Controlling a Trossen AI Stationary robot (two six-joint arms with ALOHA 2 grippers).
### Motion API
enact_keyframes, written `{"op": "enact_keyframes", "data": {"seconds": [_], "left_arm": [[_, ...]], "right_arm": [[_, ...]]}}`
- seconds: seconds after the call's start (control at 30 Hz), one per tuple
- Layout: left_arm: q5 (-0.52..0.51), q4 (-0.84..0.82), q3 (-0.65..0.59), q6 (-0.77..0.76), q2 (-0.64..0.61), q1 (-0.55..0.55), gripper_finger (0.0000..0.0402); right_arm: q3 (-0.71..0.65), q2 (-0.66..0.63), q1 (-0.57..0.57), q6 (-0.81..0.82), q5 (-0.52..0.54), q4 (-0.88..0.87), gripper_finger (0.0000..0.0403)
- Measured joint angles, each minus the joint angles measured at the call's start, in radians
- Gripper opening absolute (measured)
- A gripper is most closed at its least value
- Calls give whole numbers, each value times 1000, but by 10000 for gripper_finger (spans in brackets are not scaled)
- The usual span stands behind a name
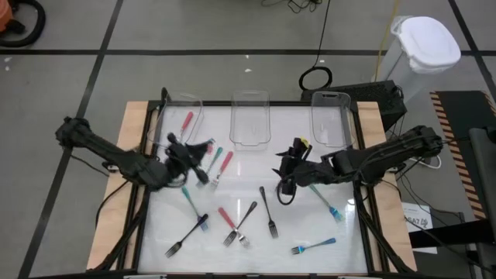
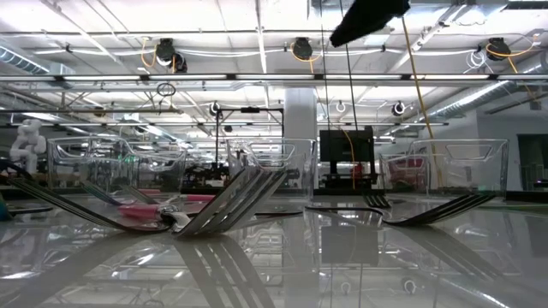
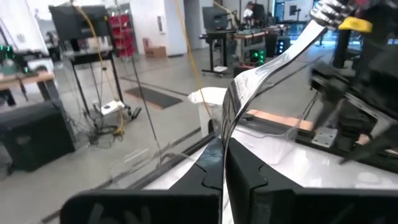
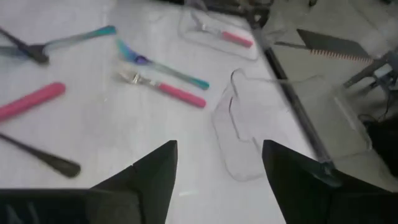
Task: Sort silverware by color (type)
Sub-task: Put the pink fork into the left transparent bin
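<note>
My left gripper (image 1: 192, 152) hovers over the table's left half, shut on a fork (image 3: 273, 56) with silver tines; its handle looks pink. My right gripper (image 1: 285, 180) (image 4: 217, 146) hangs open above the table's middle, slanting down, with nothing between its fingers. Several forks lie flat on the white table: a teal one (image 1: 213, 157) and a pink one (image 1: 224, 163) next to my left gripper, black ones (image 1: 269, 211) and a pink one (image 1: 226, 216) near the front, a teal one (image 1: 325, 200) and a blue one (image 1: 314, 246) at the right. One pink fork (image 1: 187, 122) lies in the far left tray. My left gripper pinches the fork at its tine end (image 3: 219, 163) between its two shut fingers; the fingers cover part of the tines. The fingers lie level and along the fork. The neck and handle (image 3: 326, 11) stick out ahead of the fingertips, lifted clear of the table.
Three clear plastic trays stand along the far edge: left (image 1: 194, 105), middle (image 1: 249, 124), right (image 1: 329, 120). The table has a wooden rim (image 1: 136, 116). A white bin (image 1: 422, 43) and a cable loop (image 1: 316, 77) are on the floor beyond.
</note>
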Motion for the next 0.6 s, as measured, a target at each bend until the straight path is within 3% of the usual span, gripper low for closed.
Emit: {"op": "enact_keyframes", "data": {"seconds": [0.3, 0.43, 0.6], "left_arm": [[169, -423, 0, -269, -240, 199, 1], [295, -565, 0, -366, -277, 320, 0], [441, -641, 0, -382, -280, 475, 0]], "right_arm": [[-31, 1, 14, -46, 0, 0, 211], [-31, 1, 14, -69, 0, -2, 208], [-31, 1, 14, -93, 0, -3, 207]]}}
